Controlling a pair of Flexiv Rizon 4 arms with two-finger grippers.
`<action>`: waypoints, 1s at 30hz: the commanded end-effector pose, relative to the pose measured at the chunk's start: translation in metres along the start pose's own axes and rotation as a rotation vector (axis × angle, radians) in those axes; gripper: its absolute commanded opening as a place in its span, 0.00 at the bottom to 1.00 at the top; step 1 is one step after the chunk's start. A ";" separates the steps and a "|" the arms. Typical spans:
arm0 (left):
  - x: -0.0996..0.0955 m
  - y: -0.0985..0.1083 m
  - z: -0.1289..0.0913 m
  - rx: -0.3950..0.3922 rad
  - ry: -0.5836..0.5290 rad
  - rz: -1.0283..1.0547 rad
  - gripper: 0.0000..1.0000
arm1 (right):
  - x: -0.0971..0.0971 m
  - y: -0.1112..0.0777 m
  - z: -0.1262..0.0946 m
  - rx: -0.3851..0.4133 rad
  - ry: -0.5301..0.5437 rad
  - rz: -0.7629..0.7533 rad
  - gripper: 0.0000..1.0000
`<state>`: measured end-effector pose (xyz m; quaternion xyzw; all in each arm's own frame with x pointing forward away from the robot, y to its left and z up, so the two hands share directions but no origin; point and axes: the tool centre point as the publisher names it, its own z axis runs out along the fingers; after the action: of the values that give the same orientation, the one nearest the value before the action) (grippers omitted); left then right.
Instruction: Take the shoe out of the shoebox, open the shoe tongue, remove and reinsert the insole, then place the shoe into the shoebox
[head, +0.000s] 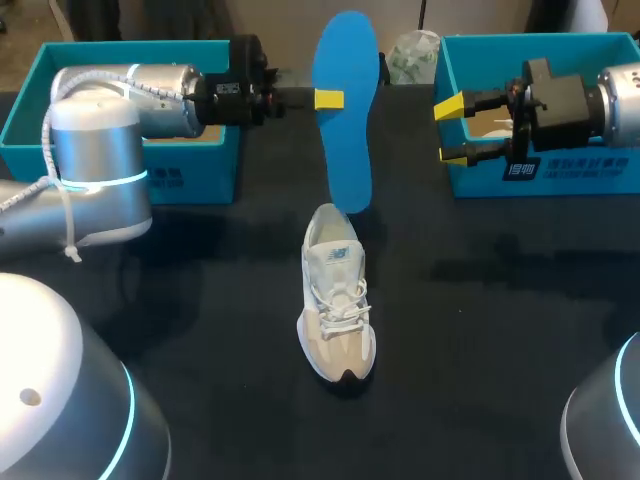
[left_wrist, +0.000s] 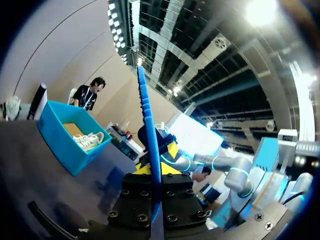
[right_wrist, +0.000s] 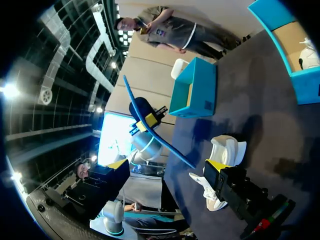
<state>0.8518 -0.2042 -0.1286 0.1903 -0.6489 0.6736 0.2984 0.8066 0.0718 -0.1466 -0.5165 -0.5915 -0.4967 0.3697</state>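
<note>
Here left jaws clamp the blue insole (head: 347, 150) by the shoe (head: 338, 310); right jaws gape

Illegible white print (head: 522, 169) on right shoebox (head: 600, 178)

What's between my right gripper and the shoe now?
Nothing: the head view shows only bare black table between the open right gripper and the shoe. The blue insole, clamped in the left gripper, rises at the shoe's heel, off that line.

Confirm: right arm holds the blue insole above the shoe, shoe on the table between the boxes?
No. The left fingers hold the blue insole above the shoe, as the head view shows; the right fingers are open and empty. The rest stands.
</note>
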 end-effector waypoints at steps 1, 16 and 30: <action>0.007 -0.004 -0.006 -0.136 -0.216 0.979 0.00 | 0.000 0.001 0.002 0.000 -0.002 0.001 1.00; 0.005 -0.010 -0.003 -0.107 -0.170 1.071 0.00 | 0.000 0.001 0.002 0.000 -0.002 0.001 1.00; 0.005 -0.010 -0.003 -0.107 -0.170 1.071 0.00 | 0.000 0.001 0.002 0.000 -0.002 0.001 1.00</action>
<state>0.8604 -0.2012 -0.1182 -0.1146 -0.7149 0.6819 -0.1035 0.8069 0.0721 -0.1462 -0.5167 -0.5916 -0.4963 0.3697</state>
